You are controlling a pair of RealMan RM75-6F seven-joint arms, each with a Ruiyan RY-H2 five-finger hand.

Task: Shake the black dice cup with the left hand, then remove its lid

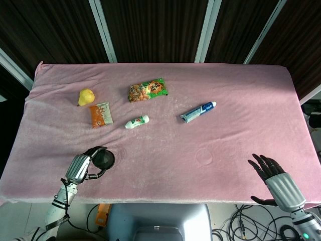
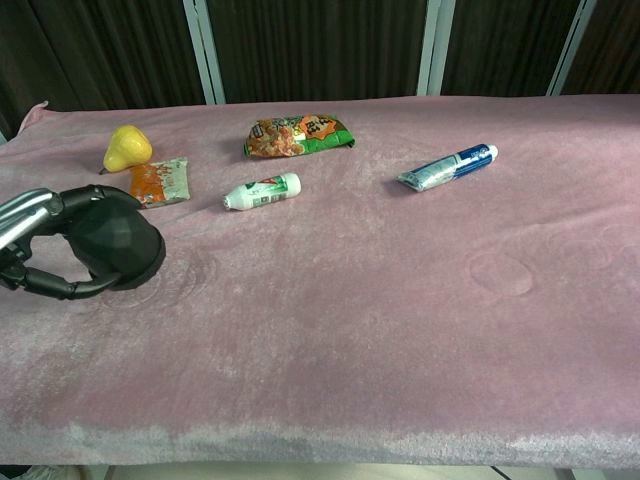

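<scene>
My left hand (image 1: 80,168) is wrapped around the black dice cup (image 1: 104,159), fingers curled over its top and thumb hooked under its near side, at the front left of the table (image 1: 165,150). In the chest view the dice cup (image 2: 118,243) is held in the air above the pink cloth, tipped a little toward my left hand (image 2: 30,250). Its lid is on.

My right hand (image 1: 273,173) hangs at the front right edge of the table, fingers spread apart and grasping nothing. It does not show in the chest view.

Farther back on the left lie a yellow pear (image 1: 86,96) and, just beside it, an orange snack packet (image 1: 101,114). A small white bottle (image 1: 137,121) lies on its side near the middle, with a green and orange snack bag (image 1: 147,90) behind it. A blue and white toothpaste tube (image 1: 197,111) lies right of centre, well apart from both hands.
</scene>
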